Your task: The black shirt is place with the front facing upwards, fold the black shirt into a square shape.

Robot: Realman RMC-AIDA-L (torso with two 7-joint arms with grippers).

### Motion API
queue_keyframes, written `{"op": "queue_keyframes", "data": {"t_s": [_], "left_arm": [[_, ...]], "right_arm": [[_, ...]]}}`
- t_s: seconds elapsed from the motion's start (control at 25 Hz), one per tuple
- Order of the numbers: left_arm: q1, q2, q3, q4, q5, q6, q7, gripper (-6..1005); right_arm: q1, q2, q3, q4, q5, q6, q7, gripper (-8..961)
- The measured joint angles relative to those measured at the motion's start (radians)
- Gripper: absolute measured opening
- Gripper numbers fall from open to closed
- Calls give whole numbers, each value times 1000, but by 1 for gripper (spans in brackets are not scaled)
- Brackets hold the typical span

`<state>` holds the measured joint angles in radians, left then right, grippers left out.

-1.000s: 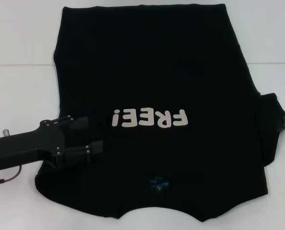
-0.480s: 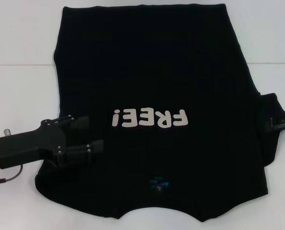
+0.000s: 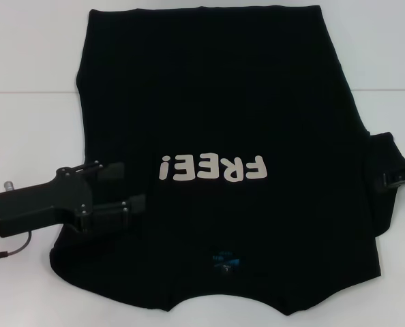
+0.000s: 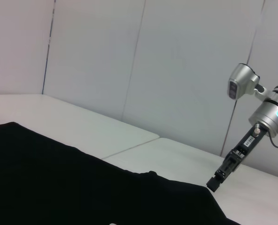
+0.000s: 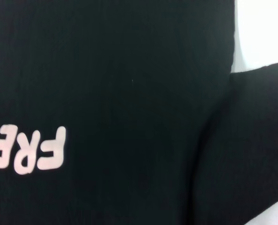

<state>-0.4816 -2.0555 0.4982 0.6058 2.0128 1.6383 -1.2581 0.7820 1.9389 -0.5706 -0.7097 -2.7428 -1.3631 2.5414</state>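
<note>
Jaws: left gripper (image 3: 126,189) apart, right gripper (image 3: 395,177) unclear | black shirt (image 3: 216,102) flat, collar toward robot

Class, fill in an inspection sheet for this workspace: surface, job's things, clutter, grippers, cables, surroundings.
Surface: white table, a seam line across it.
Job's things: black shirt lies flat, front up, "FREE!" lettering and blue neck label showing; right sleeve partly folded under the shirt's side.
Clutter: nothing seen.
Grippers: left gripper over the shirt's left sleeve area, jaws open; right gripper at the right sleeve's edge, jaws unclear.
Cables: thin cable by the left arm.
Surroundings: pale wall panels behind the table.
</note>
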Motion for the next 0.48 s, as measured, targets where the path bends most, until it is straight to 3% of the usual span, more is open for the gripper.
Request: {"op": "queue_keyframes", "data": {"t_s": [0.48], "left_arm": [[-2, -3, 0, 0, -2, 0, 1, 866]], "right_arm": [[6, 0, -64, 10, -2, 42, 2, 512]]}}
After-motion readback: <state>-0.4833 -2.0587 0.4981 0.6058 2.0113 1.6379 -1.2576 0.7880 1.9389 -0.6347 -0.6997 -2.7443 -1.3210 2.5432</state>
